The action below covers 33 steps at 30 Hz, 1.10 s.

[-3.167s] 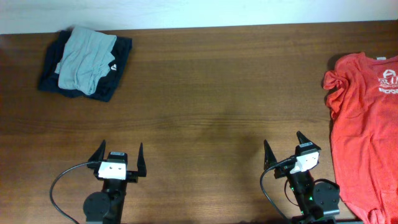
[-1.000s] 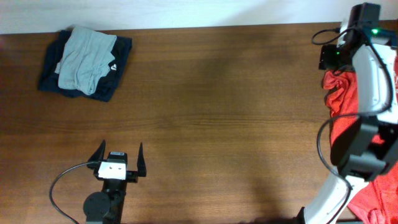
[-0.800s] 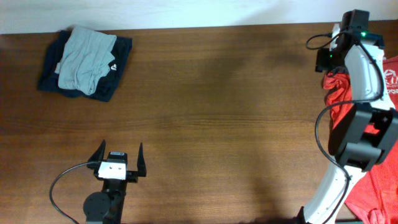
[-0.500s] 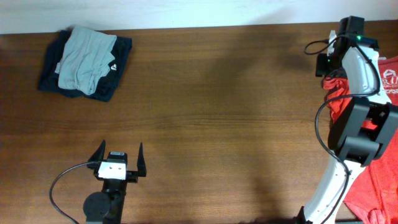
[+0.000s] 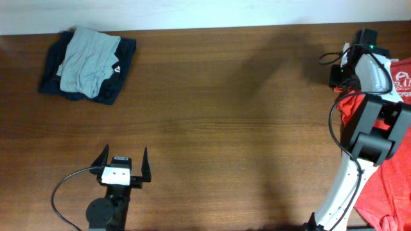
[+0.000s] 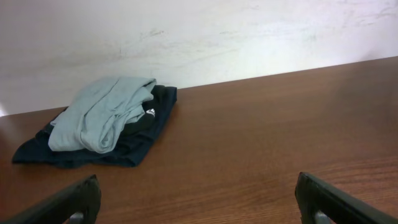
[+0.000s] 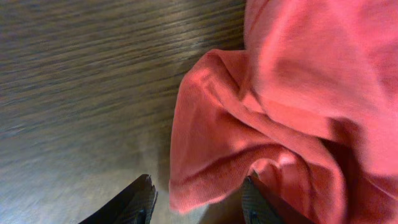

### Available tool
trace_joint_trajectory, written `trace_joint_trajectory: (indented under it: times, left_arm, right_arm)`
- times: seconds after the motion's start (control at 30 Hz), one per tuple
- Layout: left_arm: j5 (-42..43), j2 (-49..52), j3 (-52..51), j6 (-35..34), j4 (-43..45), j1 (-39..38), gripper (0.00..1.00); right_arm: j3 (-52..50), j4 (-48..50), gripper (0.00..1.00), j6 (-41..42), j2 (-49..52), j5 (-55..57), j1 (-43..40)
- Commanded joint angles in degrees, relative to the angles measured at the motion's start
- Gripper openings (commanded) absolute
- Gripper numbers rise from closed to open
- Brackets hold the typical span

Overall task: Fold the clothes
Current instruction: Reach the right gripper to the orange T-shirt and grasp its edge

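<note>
Where it shows, T-shirt (image 5: 395, 186) lettering (image 5: 404, 82) blurs.

Robot lab bench, two arms (image 5: 371, 67) at a bare wooden table (image 5: 212, 115), plain white wall (image 6: 199, 37)

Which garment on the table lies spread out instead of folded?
The orange-red T-shirt at the right edge, where the right gripper straddles its bunched corner; the grey garment and navy garment sit folded far left.

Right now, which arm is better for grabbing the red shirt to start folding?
The right. The right gripper straddles the bunched edge of the orange-red T-shirt over on the right side. The left gripper rests open at the near left, far from it.
</note>
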Motion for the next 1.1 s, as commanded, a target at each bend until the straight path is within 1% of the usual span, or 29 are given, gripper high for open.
trace_joint_trajectory:
  times: [0.0,0.07,0.17,0.23,0.3,0.33,0.37,0.4,0.47,0.5,0.7,1.07]
  left_arm:
    - [-0.3,-0.5,-0.3,0.9,-0.1,-0.2,0.99]
    - [-0.3,-0.5,-0.3,0.9,-0.1,-0.2,0.99]
    - [-0.3,-0.5,-0.3,0.9,-0.1,-0.2,0.99]
    - [-0.3,-0.5,-0.3,0.9,-0.1,-0.2,0.99]
    - [-0.3,-0.5,-0.3,0.9,-0.1,-0.2,0.99]
    - [-0.3,-0.5,-0.3,0.9,-0.1,-0.2,0.99]
    - [-0.3,-0.5,-0.3,0.9,-0.1,-0.2,0.99]
    - [-0.3,-0.5,-0.3,0.9,-0.1,-0.2,0.99]
    - [-0.3,-0.5,-0.3,0.9,-0.1,-0.2,0.99]
    - [-0.3,-0.5,-0.3,0.9,-0.1,-0.2,0.99]
    - [-0.3,-0.5,-0.3,0.9,-0.1,-0.2,0.99]
    - [-0.3,-0.5,-0.3,0.9,-0.1,-0.2,0.99]
  right_arm:
    - [0.1,0.8,0.54,-0.2,1.6,0.1,0.2]
    - [0.1,1.3,0.59,-0.2,2.1,0.1,0.2]
    - [0.1,1.9,0.59,-0.2,2.7,0.1,0.2]
    - [0.1,2.1,0.49,-0.2,2.7,0.1,0.2]
    - [0.1,2.4,0.34,-0.2,2.7,0.1,0.2]
    - [0.3,2.4,0.25,-0.2,2.7,0.1,0.2]
    - [0.4,2.3,0.19,-0.2,2.7,0.1,0.2]
    - [0.6,2.1,0.14,-0.2,2.6,0.1,0.2]
    - [1.2,1.4,0.09,-0.2,2.4,0.1,0.2]
    - [1.8,0.9,0.05,-0.2,2.3,0.1,0.2]
    - [10.3,-6.1,0.04,-0.2,-1.2,0.2,0.1]
    - [34.5,-24.3,0.04,-0.2,-8.4,1.2,-3.1]
